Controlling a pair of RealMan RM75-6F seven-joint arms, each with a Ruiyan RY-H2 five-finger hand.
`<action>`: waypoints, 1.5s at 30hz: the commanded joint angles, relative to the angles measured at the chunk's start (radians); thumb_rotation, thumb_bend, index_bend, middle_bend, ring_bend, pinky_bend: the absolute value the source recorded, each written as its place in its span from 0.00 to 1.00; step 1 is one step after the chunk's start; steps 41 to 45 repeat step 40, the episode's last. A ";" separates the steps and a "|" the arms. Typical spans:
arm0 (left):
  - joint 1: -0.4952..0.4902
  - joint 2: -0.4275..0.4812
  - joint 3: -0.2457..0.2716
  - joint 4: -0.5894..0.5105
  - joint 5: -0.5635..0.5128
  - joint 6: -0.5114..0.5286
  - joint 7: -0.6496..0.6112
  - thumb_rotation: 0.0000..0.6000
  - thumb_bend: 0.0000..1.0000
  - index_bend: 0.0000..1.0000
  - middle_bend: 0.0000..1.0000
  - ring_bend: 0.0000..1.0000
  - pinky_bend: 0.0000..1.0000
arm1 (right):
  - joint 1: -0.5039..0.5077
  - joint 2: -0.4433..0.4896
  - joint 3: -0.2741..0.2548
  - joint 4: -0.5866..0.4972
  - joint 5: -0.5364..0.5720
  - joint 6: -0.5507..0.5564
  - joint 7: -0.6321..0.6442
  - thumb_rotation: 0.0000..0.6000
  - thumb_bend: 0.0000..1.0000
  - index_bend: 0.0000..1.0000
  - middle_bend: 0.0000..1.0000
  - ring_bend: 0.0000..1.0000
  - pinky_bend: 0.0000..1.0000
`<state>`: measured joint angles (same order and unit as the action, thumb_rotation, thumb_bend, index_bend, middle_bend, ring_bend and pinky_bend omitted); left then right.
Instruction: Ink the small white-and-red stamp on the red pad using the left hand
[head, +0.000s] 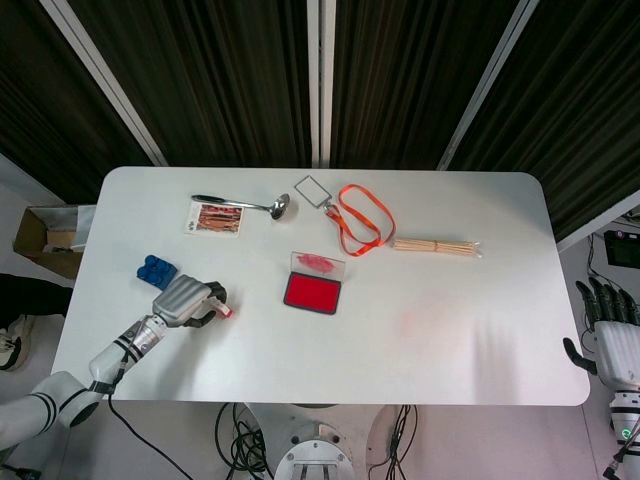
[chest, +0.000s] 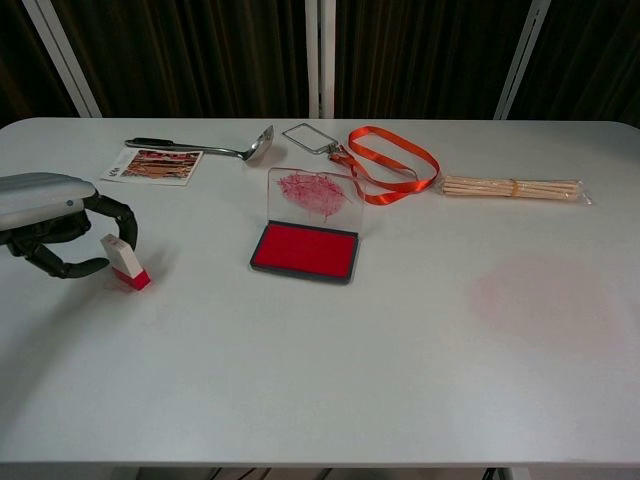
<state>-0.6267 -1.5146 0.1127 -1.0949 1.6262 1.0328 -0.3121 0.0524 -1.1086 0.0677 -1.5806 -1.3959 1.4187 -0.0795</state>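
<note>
The small white-and-red stamp (chest: 122, 262) stands tilted on the table at the front left, red base down and white top leaning toward my left hand (chest: 50, 215). The hand's fingers curl around it and pinch its white top between thumb and finger. From the head view the stamp (head: 224, 309) peeks out just right of the left hand (head: 185, 298). The red ink pad (chest: 305, 250) lies open about a hand's width to the right, its clear lid (chest: 312, 193) upright behind it. My right hand (head: 608, 335) hangs off the table's right edge, fingers spread, holding nothing.
A blue brick (head: 155, 271) lies just behind the left hand. Farther back are a picture card (head: 214, 217), a metal spoon (head: 240, 204), an orange lanyard (head: 358, 218) with badge holder, and a bundle of sticks (head: 437, 245). A cardboard box (head: 45, 238) sits off the left edge.
</note>
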 joint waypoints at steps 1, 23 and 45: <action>0.003 0.005 -0.001 -0.009 0.005 0.011 0.003 1.00 0.41 0.41 0.38 0.88 0.96 | 0.000 0.001 0.000 -0.001 0.001 0.001 -0.001 1.00 0.23 0.00 0.00 0.00 0.00; 0.392 0.382 -0.036 -0.408 -0.123 0.572 0.362 0.00 0.05 0.06 0.03 0.05 0.17 | -0.006 0.002 0.001 0.015 -0.005 0.011 0.042 1.00 0.23 0.00 0.00 0.00 0.00; 0.521 0.399 -0.029 -0.369 -0.089 0.604 0.238 0.00 0.06 0.05 0.04 0.05 0.17 | -0.014 -0.021 -0.005 0.020 -0.050 0.052 0.038 1.00 0.23 0.00 0.00 0.00 0.00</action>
